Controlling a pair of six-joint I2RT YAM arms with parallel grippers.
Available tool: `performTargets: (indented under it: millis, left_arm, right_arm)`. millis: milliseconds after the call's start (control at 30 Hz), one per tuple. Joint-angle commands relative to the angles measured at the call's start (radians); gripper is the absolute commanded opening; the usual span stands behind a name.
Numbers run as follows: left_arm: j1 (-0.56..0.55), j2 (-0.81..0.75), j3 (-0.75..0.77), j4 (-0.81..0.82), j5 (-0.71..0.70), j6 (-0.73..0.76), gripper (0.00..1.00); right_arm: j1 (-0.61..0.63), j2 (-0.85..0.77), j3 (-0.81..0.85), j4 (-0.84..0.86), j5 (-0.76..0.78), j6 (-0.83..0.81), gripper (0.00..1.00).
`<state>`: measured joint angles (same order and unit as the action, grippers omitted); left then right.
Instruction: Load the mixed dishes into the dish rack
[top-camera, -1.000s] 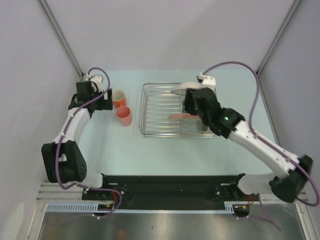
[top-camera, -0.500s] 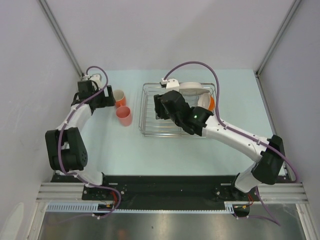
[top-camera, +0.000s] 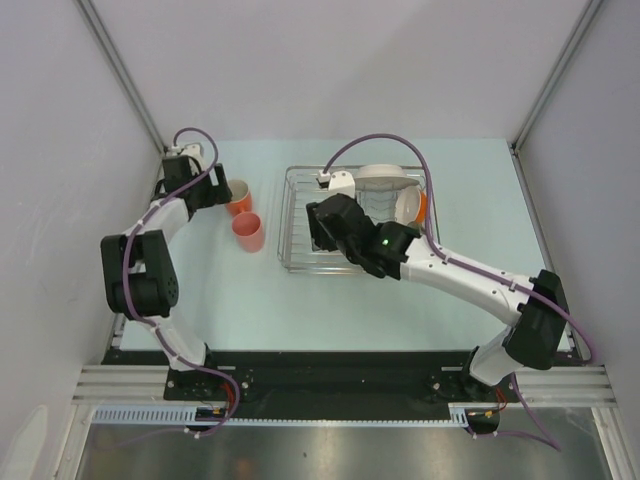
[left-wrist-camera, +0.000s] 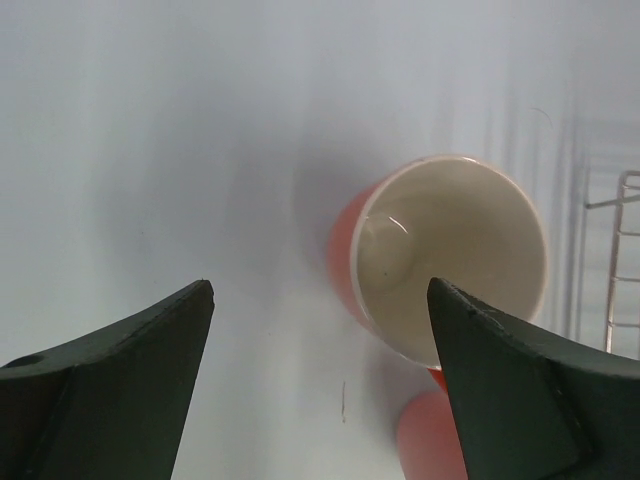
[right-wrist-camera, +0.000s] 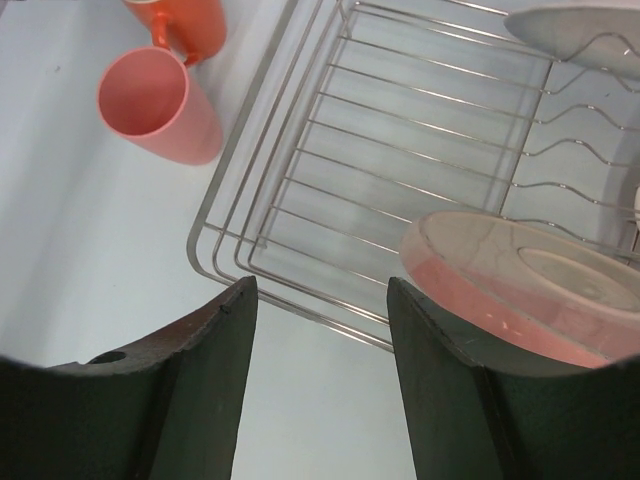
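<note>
Gaping left claw (left-wrist-camera: 320, 290) over orange cup (left-wrist-camera: 450, 255); right claw (right-wrist-camera: 320, 285) apart above dish rack (right-wrist-camera: 420, 140)

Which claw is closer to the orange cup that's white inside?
Left. The left claw is open right beside the white-lined orange cup. The right claw is farther off, above the dish rack.

table (top-camera: 330, 300) | pale blue | bears: two orange cups (top-camera: 247, 231), dish rack (top-camera: 300, 225)

No readable text, labels, brands or numbers; none on orange cups (top-camera: 248, 232), dish rack (top-camera: 300, 215)
</note>
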<state>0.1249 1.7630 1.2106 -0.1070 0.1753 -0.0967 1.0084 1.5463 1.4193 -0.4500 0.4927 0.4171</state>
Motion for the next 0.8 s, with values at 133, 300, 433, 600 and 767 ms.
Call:
performTargets:
  millis: [133,300,433,600,767]
  left_arm:
    - [0.001,0.079,0.027,0.078,-0.068,-0.044,0.87]
    - [-0.014,0.098,0.049,0.072,-0.056,-0.040,0.71]
    - [-0.016,0.121,0.056,0.070,-0.048,-0.041,0.65]
    - [-0.018,0.147,0.061,0.066,-0.048,-0.034,0.66]
    - [-0.025,0.168,0.086,0.047,-0.051,-0.028,0.60]
  right_arm:
    - [-0.010,-0.071,-0.056,-0.012,0.038,0.045,0.59]
    - [-0.022,-0.095,-0.089,-0.012,0.030,0.064,0.59]
    - [-0.037,-0.124,-0.112,-0.013,0.030,0.074,0.59]
    - [-0.054,-0.152,-0.129,-0.021,0.026,0.081,0.59]
    - [-0.079,-0.166,-0.146,-0.024,0.009,0.095,0.59]
